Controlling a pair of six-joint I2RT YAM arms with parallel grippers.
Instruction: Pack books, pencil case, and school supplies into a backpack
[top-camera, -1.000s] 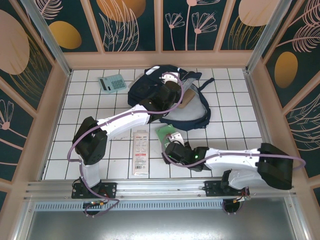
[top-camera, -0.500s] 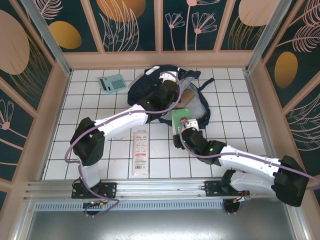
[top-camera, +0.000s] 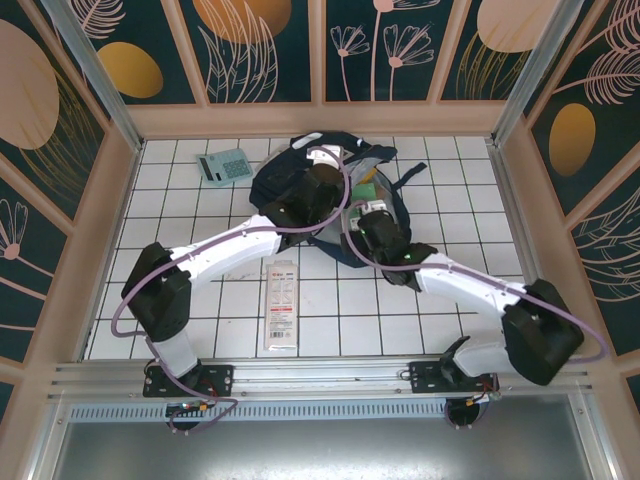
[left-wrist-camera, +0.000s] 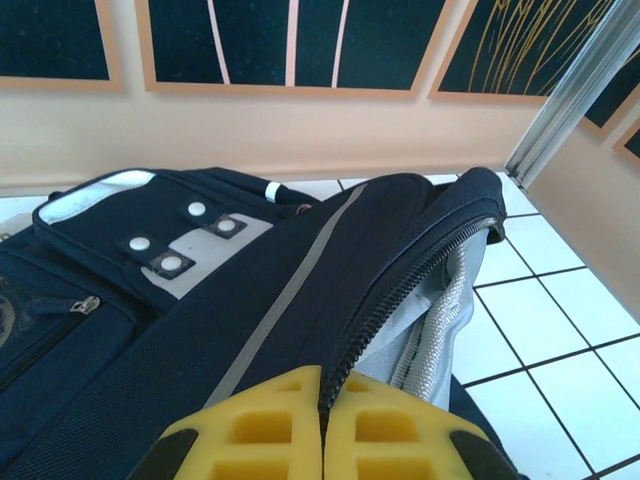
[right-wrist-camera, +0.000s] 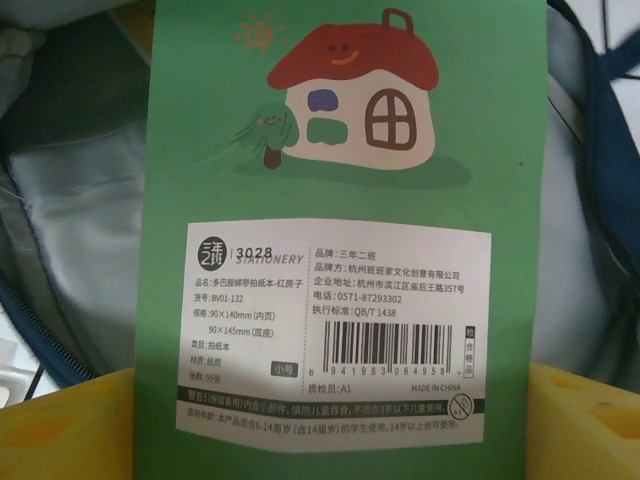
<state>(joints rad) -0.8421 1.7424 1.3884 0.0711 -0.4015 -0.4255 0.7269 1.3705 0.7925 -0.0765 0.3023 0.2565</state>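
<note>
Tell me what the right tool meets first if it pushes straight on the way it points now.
The right tool grips the green book, aimed into the open backpack. The book's far edge would likely meet the grey lining inside first; depth is unclear.

Navy backpack (top-camera: 272, 185) open; green house book (right-wrist-camera: 340, 150) over its mouth, probably partly inside; teal calculator (top-camera: 224, 166) left, white-red pack (top-camera: 281, 305) nearer.

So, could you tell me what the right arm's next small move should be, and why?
Probably lower the book a little deeper into the backpack, then let go. The right claw holds it with the grey lining just behind, and the left claw pinches the zipper edge, so the way in looks open.
</note>
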